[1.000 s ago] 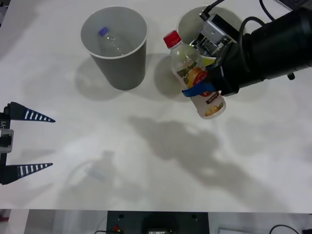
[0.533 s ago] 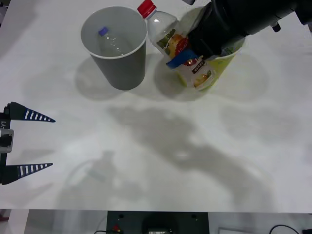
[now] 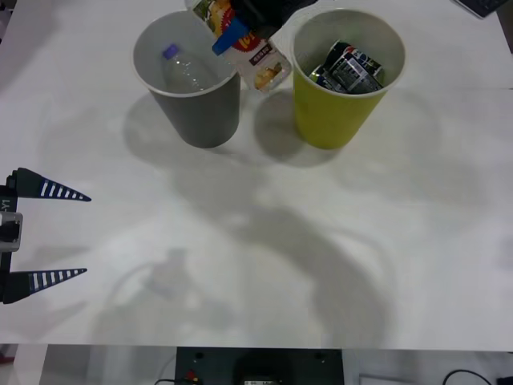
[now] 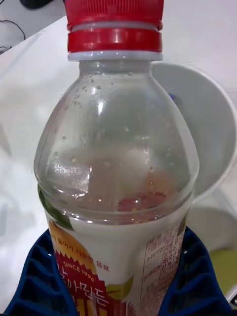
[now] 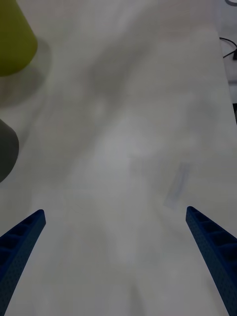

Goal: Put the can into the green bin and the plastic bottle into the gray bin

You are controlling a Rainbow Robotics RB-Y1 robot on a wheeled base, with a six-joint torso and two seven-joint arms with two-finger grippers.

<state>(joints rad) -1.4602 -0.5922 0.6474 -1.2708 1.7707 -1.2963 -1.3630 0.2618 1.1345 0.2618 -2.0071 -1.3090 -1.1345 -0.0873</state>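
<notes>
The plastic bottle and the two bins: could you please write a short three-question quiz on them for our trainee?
1. True or false: the can lies inside the green bin.
2. Multiple choice: the right gripper holds the plastic bottle where? A) flat on the table B) raised between the gray bin and the green bin, its lower end by the gray rim C) inside the green bin
3. Fill in: the left gripper waits at the table's near left edge with its jaws ____.

Key: 1 true. 2 B. 3 open.
</notes>
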